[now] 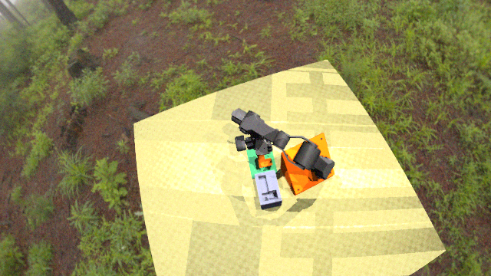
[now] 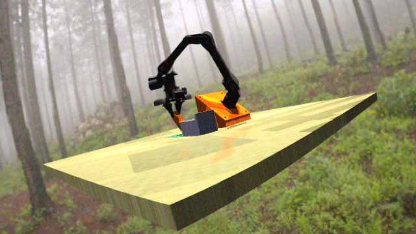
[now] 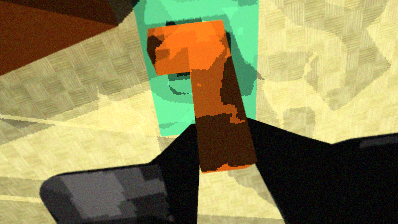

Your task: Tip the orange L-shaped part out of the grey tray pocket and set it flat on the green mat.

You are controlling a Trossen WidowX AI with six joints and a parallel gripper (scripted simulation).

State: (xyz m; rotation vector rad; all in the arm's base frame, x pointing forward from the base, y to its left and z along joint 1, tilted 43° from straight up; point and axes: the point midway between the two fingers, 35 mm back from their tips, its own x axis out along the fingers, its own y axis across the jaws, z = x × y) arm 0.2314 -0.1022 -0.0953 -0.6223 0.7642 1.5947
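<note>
With 1 end of the orange part (image 1: 265,161) (image 2: 177,119) (image 3: 207,55) pinched in the gripper (image 1: 264,152) (image 2: 175,114) (image 3: 219,127), mid-frame in the exterior view, it could get flopped crooked if it's released while tilted.

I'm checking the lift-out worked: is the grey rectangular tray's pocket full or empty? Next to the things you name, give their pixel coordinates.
Empty: the grey rectangular tray (image 1: 259,195) (image 2: 208,123) shows its bare recess from the top.

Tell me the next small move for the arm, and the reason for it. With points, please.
The gripper (image 1: 264,152) (image 2: 176,114) (image 3: 219,127) should probably lower a little while levelling the orange part (image 1: 265,162) (image 2: 177,121) (image 3: 207,50), keeping its grip. The part is pinched by its straight end and slants, L-shaped end lower, over the green mat (image 1: 258,172) (image 2: 175,135) (image 3: 172,115), so letting go now would likely drop it crooked.
</note>
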